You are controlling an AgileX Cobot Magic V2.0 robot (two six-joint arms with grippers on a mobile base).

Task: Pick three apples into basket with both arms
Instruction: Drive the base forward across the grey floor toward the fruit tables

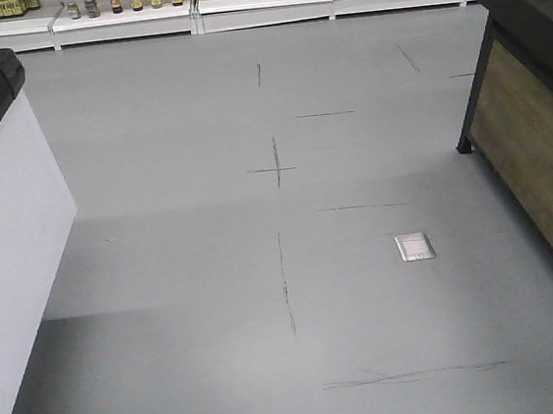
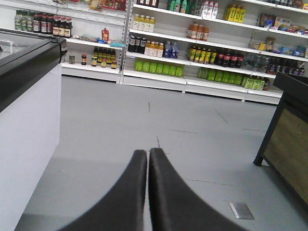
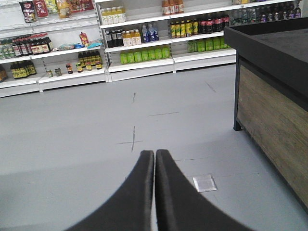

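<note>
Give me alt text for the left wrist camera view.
The left gripper, shut on nothing, points across a grey shop floor toward white shelves of bottled drinks. A white freezer cabinet stands left, a wood-panelled counter right.

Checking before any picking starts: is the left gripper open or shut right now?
Shut. On the left gripper, the two black fingers meet at the tips and lie side by side, with nothing held between them.

Your right gripper shows its fingers pressed together. Just right of it lies a floor plate; wood-panelled counter farther right; stocked shelves far ahead.
</note>
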